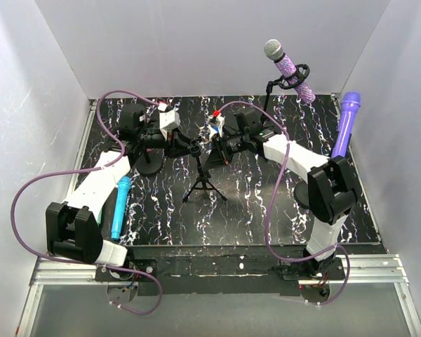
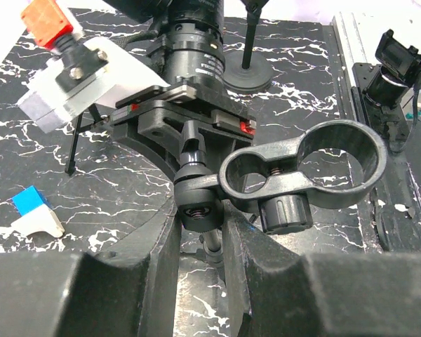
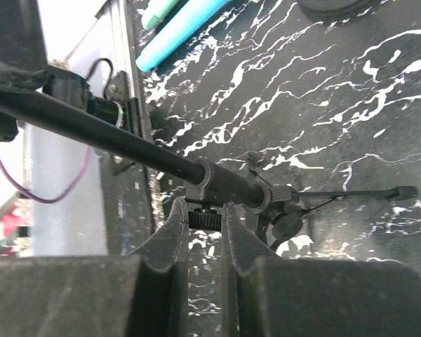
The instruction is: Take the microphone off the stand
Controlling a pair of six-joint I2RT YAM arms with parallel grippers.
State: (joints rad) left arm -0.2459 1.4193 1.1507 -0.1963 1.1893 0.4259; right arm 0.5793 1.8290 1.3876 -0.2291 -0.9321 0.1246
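- Left end effector (image 2: 202, 235) closed on the tripod (image 1: 202, 184), fingers (image 2: 165, 242) pinching the dark joint (image 2: 196, 203) just under the clip (image 2: 291, 163).
- Clip tilted to the right of the joint in the left wrist view, desk (image 1: 252, 210) visible through both of its rings.
- Right end effector (image 3: 205, 223) also closed on the tripod, fingers (image 3: 174, 235) squeezing a small knurled knob (image 3: 207, 219) beneath the pole (image 3: 126, 144).
- From above, both end effectors meeting at the tripod, left one (image 1: 186, 146) at the top on its left, right one (image 1: 214, 149) lower down on its right, legs splayed on the desk below.
- Blue mic (image 1: 119, 207) lying flat on the desk beside the left arm, well apart from the tripod; seen again at the top of the right wrist view (image 3: 186, 28).
- Glitter mic (image 1: 291, 70) seated in the holder of a second stand (image 1: 266, 98) at the back right, head up and tilted left.
- Purple mic (image 1: 346, 125) upright against the right wall (image 1: 396, 140).
- Cannot tell from these views which mic belongs to the tripod.
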